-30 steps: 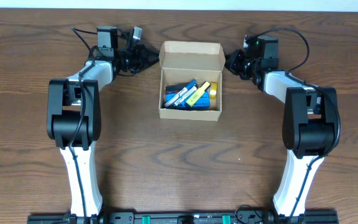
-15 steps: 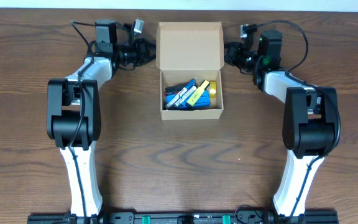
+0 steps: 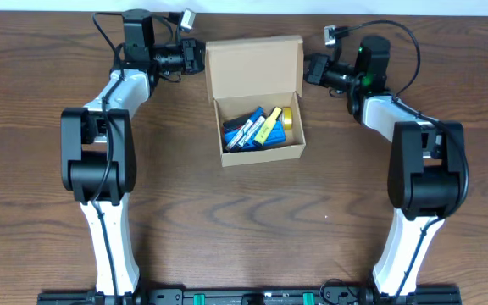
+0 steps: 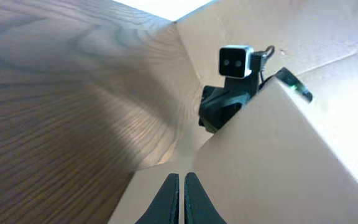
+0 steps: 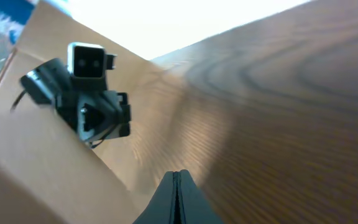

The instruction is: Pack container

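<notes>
The container [image 3: 261, 154] is a tan cardboard box at the table's middle, its hinged lid [image 3: 252, 69] standing open at the back. Inside lie several blue and yellow pens [image 3: 255, 128]. My left gripper [image 3: 200, 58] is shut and empty at the lid's left edge. My right gripper [image 3: 306, 70] is shut and empty at the lid's right edge. In the left wrist view the closed fingers [image 4: 181, 182] point at the cardboard [image 4: 278, 155]. In the right wrist view the closed fingers [image 5: 178, 179] lie next to the cardboard [image 5: 36, 162].
The brown wooden table [image 3: 244, 229] stretches in front of the box. Its far edge [image 3: 447, 13] runs just behind both grippers. Each wrist view shows the other arm's camera past the lid, in the left wrist view [image 4: 236, 62] and in the right wrist view [image 5: 87, 62].
Both grippers have moved toward the table's far edge beside the lid. The lid shows taller from above, and the box has turned slightly.
</notes>
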